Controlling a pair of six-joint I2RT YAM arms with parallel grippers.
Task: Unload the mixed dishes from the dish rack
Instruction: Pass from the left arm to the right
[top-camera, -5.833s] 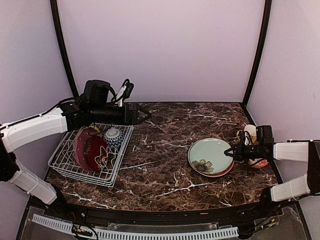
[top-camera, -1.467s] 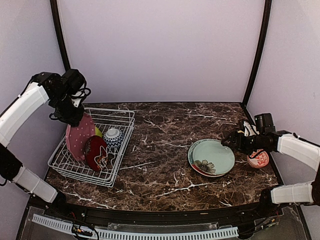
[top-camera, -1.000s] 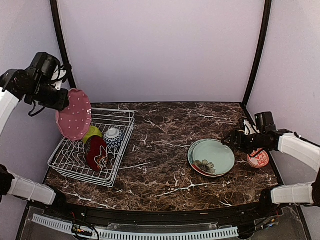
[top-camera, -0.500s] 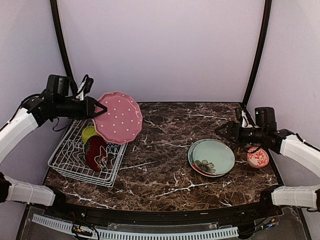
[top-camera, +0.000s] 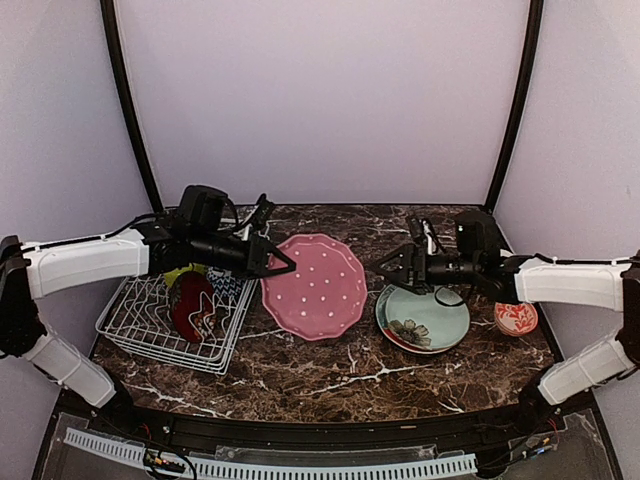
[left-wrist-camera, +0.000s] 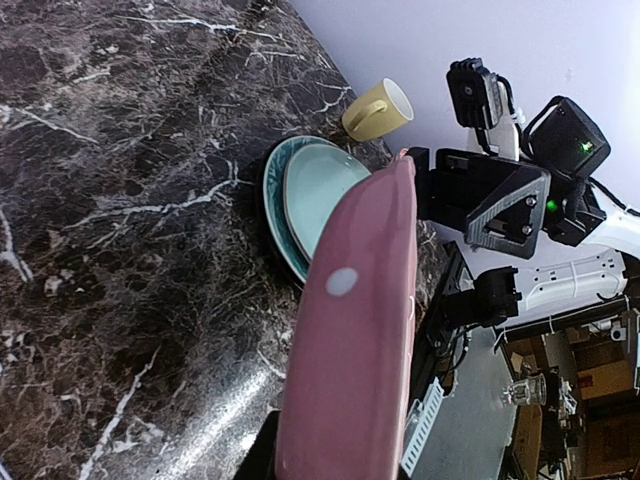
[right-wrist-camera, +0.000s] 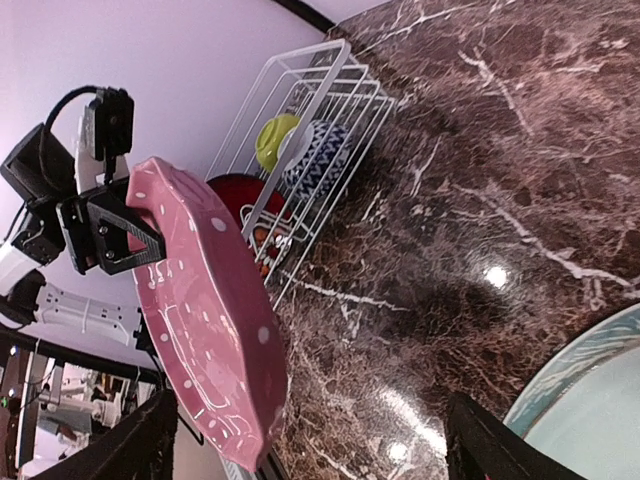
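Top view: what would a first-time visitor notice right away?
The pink polka-dot plate is held tilted over the middle of the table by the left gripper, with the open right gripper facing it. Next come the white dish rack at left and the pale green plate stacked at right.

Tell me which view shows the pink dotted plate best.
Top external: the pink dotted plate shows nearly its whole scalloped face there. Left wrist sees the plate almost edge-on; right wrist catches it tilted and foreshortened.
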